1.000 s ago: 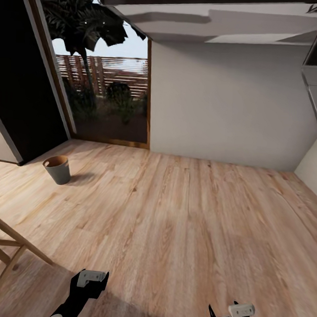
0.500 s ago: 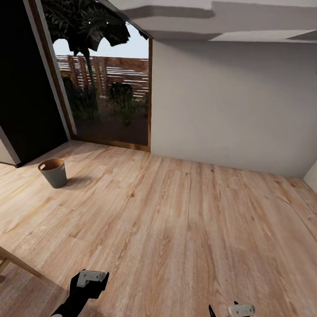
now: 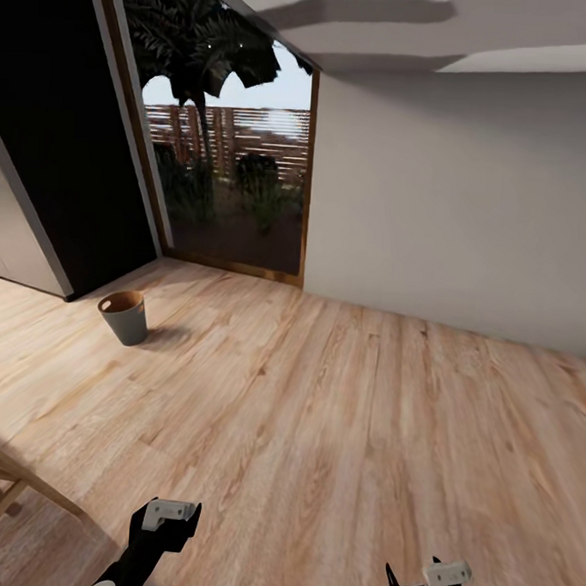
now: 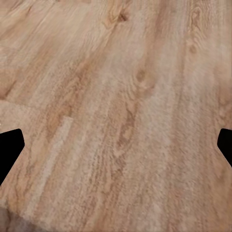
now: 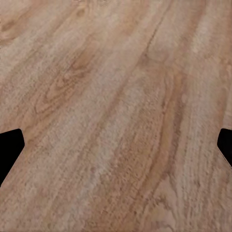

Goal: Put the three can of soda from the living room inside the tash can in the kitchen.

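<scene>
The trash can [image 3: 125, 317], a small grey tapered bin with a brown inside, stands upright on the wooden floor at the left, near a dark cabinet front. The soda cans are out of view. My left gripper [image 3: 167, 527] and right gripper [image 3: 432, 584] hang low at the bottom edge of the head view, far from the bin. In the left wrist view the left gripper [image 4: 116, 150] is open, its black fingertips [image 4: 9, 150] wide apart over bare planks. The right gripper [image 5: 116, 150] is open too, nothing between its fingertips [image 5: 9, 150].
A tall glass door [image 3: 235, 170] with a wooden frame looks out on plants and a fence. A black cabinet [image 3: 60, 143] stands at the left, a plain grey wall [image 3: 461, 199] at the right. Wooden chair legs [image 3: 8, 484] reach in at the lower left.
The camera has turned left, so the bin, door and wall sit further right in the picture. The metal shelf at the right has left the view. Both grippers hold the same pose.
</scene>
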`<state>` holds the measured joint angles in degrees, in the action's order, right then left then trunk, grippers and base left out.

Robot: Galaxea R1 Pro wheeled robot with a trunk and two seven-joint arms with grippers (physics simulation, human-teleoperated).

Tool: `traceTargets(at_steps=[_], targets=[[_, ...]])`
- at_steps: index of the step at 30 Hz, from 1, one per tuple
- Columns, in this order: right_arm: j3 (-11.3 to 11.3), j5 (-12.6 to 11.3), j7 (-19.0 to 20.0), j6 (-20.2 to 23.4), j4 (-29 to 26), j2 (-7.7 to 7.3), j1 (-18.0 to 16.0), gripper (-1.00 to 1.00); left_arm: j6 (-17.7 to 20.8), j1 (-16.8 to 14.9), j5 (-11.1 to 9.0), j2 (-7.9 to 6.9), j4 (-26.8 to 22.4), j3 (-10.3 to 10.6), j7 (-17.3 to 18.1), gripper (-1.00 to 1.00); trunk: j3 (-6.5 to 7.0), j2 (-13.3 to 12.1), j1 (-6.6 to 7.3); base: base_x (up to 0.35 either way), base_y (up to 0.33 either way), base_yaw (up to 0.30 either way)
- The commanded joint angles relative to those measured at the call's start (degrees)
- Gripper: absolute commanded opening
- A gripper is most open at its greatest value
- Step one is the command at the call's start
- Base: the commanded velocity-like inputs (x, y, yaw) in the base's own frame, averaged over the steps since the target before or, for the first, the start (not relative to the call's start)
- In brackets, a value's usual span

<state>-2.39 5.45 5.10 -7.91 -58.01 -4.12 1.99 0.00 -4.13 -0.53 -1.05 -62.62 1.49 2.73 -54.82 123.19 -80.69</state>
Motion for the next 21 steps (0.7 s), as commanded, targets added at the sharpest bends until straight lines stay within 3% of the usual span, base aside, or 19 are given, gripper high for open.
traceTargets(at_steps=[1,10,21], targets=[[0.0,0.0,0.0,0.0,0.0,0.01,0.0,1.00,0.0,0.0,0.0,0.00,0.0,0.0,0.0,1.00,0.00,0.0,0.00,0.255,-0.160,0.246],[0.0,0.0,0.0,0.0,0.0,0.03,0.0,1.00,0.0,0.0,0.0,0.00,0.0,0.0,0.0,1.00,0.00,0.0,0.00,0.255,-0.170,0.237],[0.0,0.0,0.0,0.0,0.0,0.06,0.0,1.00,0.0,0.0,0.0,0.00,0.0,0.0,0.0,1.00,0.00,0.0,0.00,0.255,-0.183,0.102]])
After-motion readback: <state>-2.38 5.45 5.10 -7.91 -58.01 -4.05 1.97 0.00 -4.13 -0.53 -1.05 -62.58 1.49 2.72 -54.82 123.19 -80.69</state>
